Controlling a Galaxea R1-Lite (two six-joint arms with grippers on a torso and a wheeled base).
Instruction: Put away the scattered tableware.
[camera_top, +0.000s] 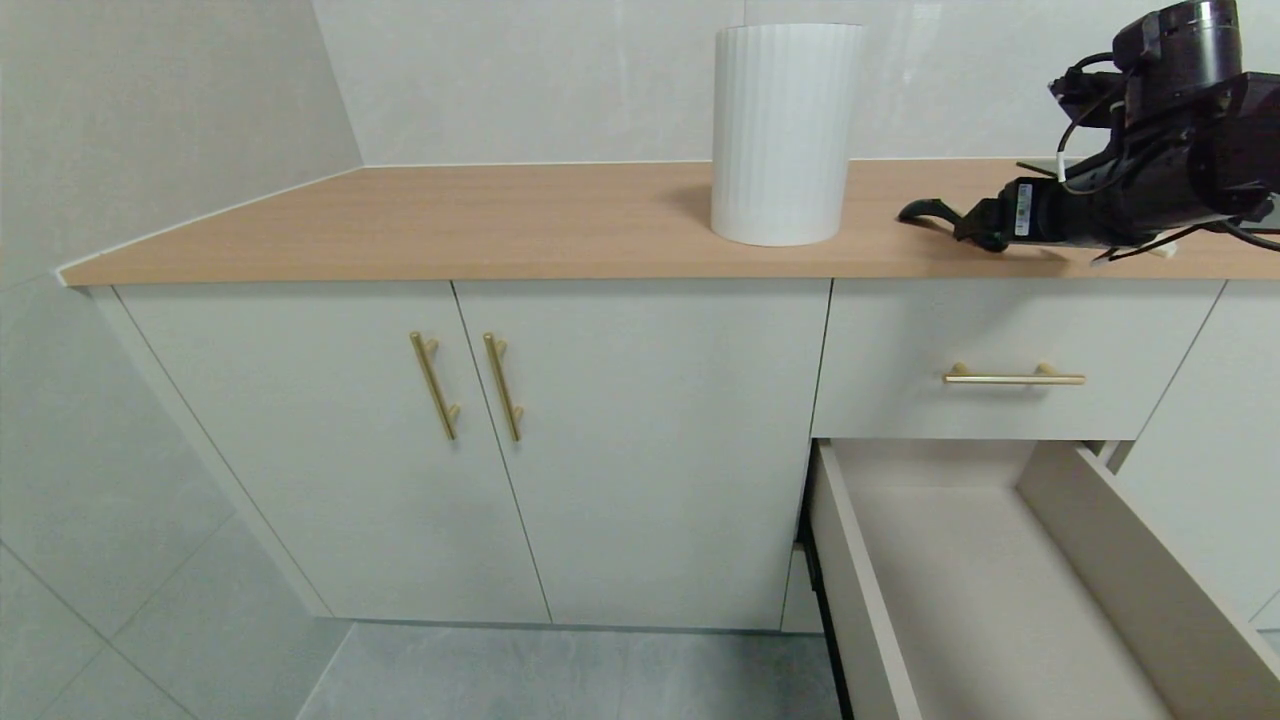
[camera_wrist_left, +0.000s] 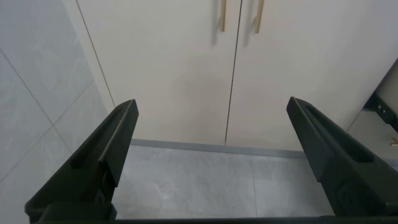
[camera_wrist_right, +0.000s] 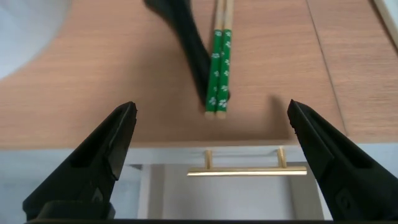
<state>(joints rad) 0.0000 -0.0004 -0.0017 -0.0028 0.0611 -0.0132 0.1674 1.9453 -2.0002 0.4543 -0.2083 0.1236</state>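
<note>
While the drawer (camera_top: 855, 560) sits open, progress: barely started
chopsticks (camera_wrist_right: 219, 62), black spoon (camera_top: 925, 212): on counter (camera_top: 500, 220), 3 o'clock of canister (camera_top: 785, 130)
right gripper (camera_wrist_right: 210, 112), left gripper (camera_wrist_left: 211, 109): spread, empty

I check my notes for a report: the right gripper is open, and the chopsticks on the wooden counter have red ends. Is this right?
Only the colour is wrong: the right wrist view shows green ends on the chopsticks. The right gripper is open; the counter is wooden.
</note>
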